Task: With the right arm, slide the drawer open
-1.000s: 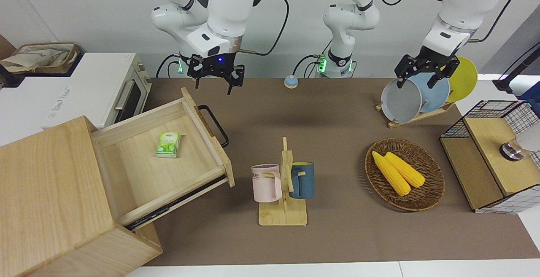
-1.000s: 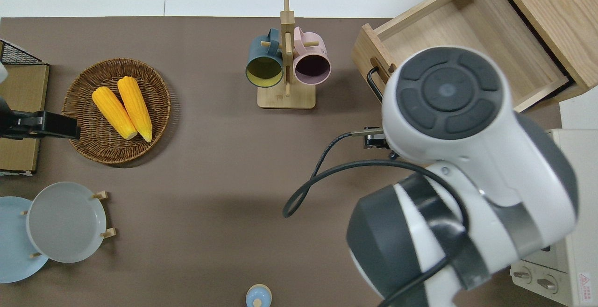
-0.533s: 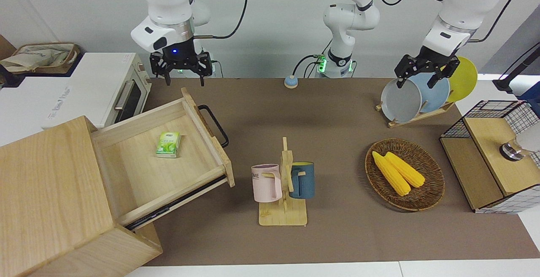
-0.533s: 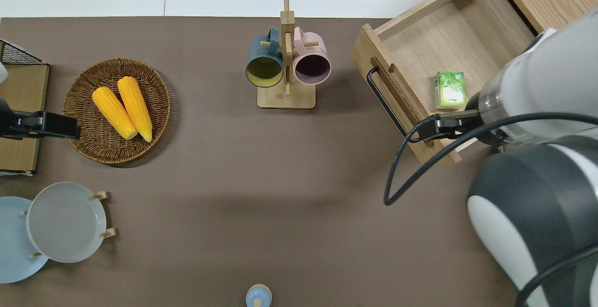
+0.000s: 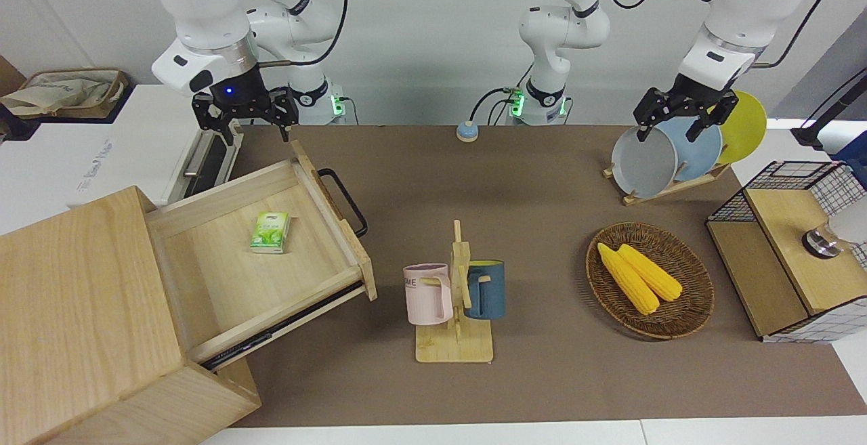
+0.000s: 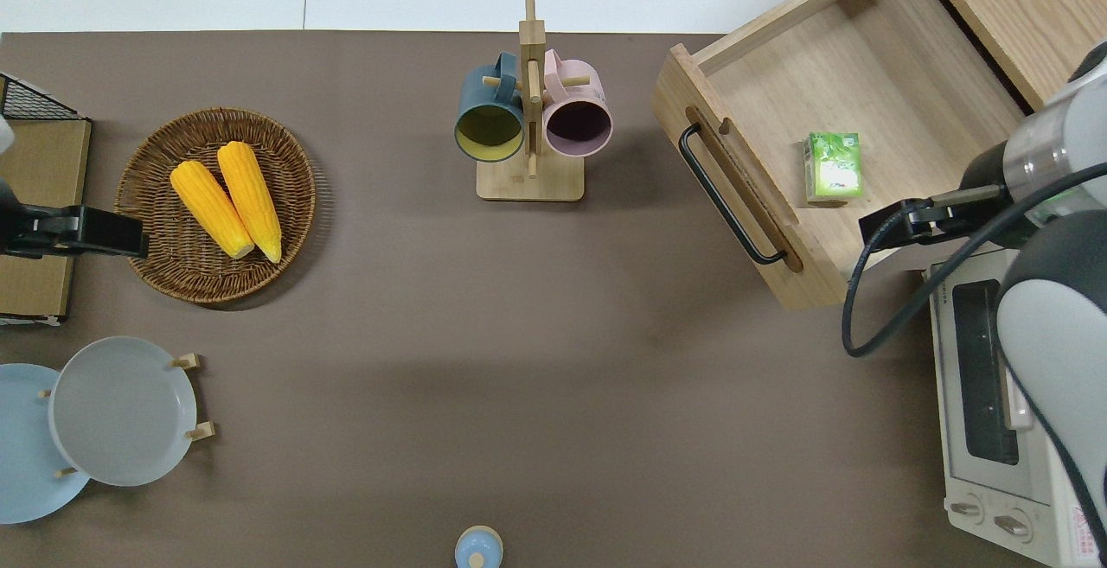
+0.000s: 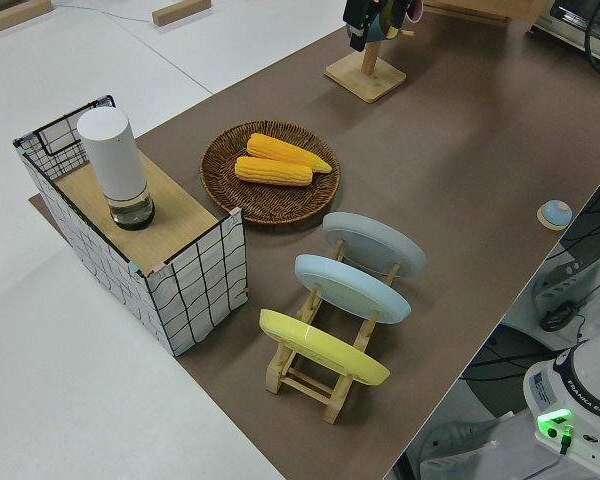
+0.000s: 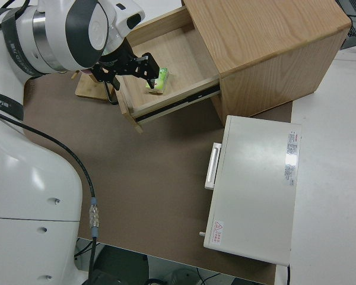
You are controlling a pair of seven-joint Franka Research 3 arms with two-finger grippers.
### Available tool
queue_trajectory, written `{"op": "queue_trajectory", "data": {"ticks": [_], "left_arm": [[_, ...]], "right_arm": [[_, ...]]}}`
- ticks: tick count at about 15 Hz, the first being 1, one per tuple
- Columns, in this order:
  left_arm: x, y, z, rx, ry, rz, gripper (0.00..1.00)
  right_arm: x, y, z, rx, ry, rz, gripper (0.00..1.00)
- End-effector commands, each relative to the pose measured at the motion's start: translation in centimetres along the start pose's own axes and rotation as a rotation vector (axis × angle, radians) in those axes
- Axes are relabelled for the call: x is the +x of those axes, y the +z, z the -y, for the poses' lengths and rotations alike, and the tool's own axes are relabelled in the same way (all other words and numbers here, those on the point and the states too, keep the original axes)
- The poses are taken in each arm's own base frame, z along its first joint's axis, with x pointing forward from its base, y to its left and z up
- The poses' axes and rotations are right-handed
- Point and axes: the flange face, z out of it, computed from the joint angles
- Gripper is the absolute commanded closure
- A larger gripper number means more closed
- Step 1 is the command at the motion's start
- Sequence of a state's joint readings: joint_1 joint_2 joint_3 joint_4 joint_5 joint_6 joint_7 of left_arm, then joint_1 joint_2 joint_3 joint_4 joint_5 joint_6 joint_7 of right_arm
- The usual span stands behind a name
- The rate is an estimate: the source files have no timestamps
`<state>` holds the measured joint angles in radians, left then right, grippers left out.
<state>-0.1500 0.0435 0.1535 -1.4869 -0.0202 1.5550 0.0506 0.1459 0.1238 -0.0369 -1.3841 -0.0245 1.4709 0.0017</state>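
The drawer (image 5: 223, 289) stands pulled far out of the pale wooden cabinet (image 5: 74, 296), its black bar handle (image 5: 345, 201) free. A small green carton (image 5: 271, 231) lies on the drawer floor (image 6: 865, 67). My right gripper (image 5: 244, 130) hangs open and empty in the air, blue wrist light on, apart from the handle (image 6: 726, 196). It is over the drawer's edge nearest the robots, by the toaster oven. The overhead view shows it partly, jutting out from the arm; the right side view shows the right gripper (image 8: 130, 74) spread wide. My left gripper (image 5: 681, 123) is parked, open.
A white toaster oven (image 5: 135, 140) sits nearer to the robots than the cabinet. Mid-table stands a mug rack (image 5: 455, 296) with two mugs. A wicker basket (image 5: 650, 279) with two corn cobs, a plate rack (image 5: 667, 154) and a wire-mesh box (image 5: 792, 248) are toward the left arm's end.
The right arm has swung from above the drawer handle toward the toaster oven, its gripper staying open. The drawer stays pulled out and the left arm has not moved.
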Motion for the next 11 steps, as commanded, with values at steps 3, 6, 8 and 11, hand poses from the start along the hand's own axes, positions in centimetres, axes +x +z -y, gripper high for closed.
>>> {"op": "queue_trajectory", "data": {"ticks": [3, 6, 8, 11], "left_arm": [[0.4, -0.2, 0.0, 0.016, 0.008, -0.007, 0.0], [0.4, -0.2, 0.0, 0.016, 0.008, -0.007, 0.0], [0.4, -0.2, 0.0, 0.014, 0.008, -0.007, 0.0], [0.4, -0.2, 0.0, 0.016, 0.008, -0.007, 0.0]], "right_arm": [[0.0, 0.8, -2.3, 0.093, 0.012, -0.003, 0.013], [0.2, 0.9, -1.8, 0.066, 0.016, -0.007, 0.015], [0.5, 1.2, -1.4, 0.053, 0.051, -0.004, 0.015], [0.4, 1.2, -1.6, 0.053, 0.077, 0.0, 0.013]]}}
